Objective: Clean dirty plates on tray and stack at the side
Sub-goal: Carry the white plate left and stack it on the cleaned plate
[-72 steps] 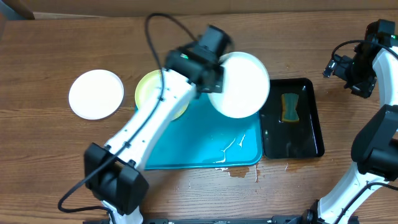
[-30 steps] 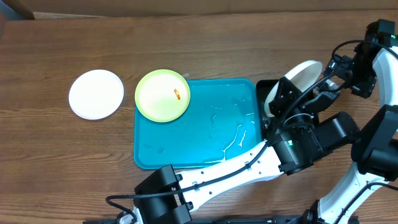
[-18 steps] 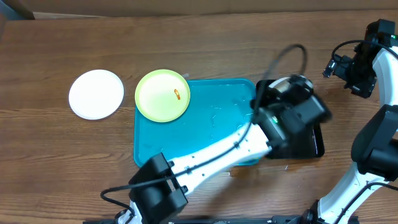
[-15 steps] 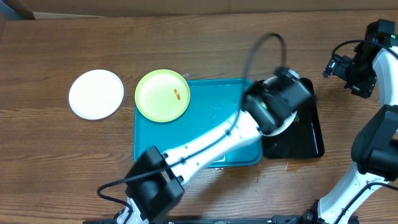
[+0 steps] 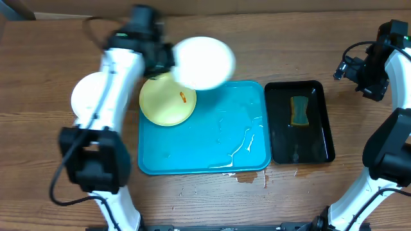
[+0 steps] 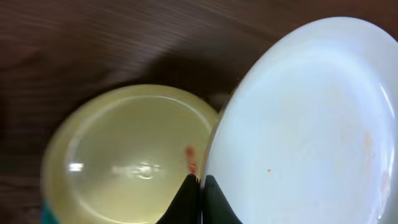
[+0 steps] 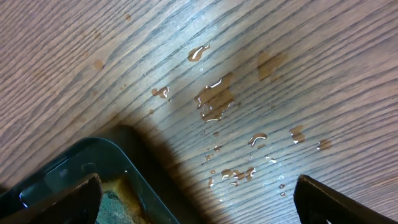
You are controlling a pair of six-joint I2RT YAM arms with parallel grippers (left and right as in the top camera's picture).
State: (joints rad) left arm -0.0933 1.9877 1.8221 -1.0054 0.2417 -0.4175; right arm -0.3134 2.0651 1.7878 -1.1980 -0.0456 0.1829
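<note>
My left gripper [image 5: 169, 63] is shut on the rim of a white plate [image 5: 204, 62] and holds it in the air past the far edge of the turquoise tray [image 5: 212, 151]. In the left wrist view the shut fingers [image 6: 200, 198] pinch that white plate [image 6: 298, 124]. Under it lies the yellow-green plate [image 5: 166, 102] with an orange smear, on the tray's far left corner; it also shows in the left wrist view [image 6: 124, 155]. A second white plate [image 5: 90, 97] lies on the table at the left, partly behind my arm. My right gripper [image 5: 367, 78] is open and empty at the far right.
A black tray [image 5: 298, 144] with a yellow-green sponge [image 5: 299, 110] stands right of the turquoise tray. Its corner [image 7: 93, 163] shows in the right wrist view, with water drops [image 7: 214, 99] on the wood. Water lies on the turquoise tray and at its front edge.
My left arm has swung the white plate from over the black tray at the right to the far left, above the yellow-green plate. The right arm has not moved.
</note>
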